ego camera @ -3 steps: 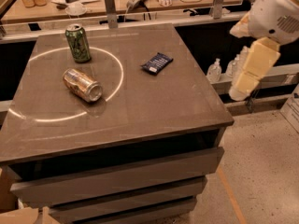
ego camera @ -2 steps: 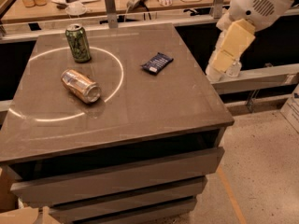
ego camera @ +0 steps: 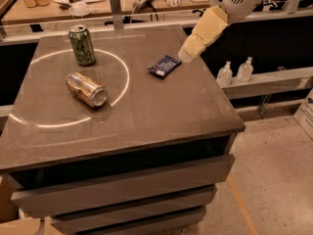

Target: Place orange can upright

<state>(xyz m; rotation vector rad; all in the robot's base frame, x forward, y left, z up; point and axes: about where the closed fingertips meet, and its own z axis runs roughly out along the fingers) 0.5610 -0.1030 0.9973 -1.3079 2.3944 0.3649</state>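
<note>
Orange can [ego camera: 86, 88] lies on its side on the table [ego camera: 146, 121], left of centre, silver end facing front-right, inside a ring of light [ego camera: 127, 77]. Green can [ego camera: 81, 45] stands upright behind it, apart. Gripper [ego camera: 186, 56] hangs over the table's right-rear area, just beside a dark blue packet [ego camera: 165, 66]. Clenched or released: can't tell, as its tip blends w/ the cream arm, which is cut off at top right. Bare tabletop runs btwn packet and orange can, and fwd to the front edge.

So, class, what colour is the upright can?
The upright can is dark green, camera view; the gripper hovers by the blue packet.
</note>
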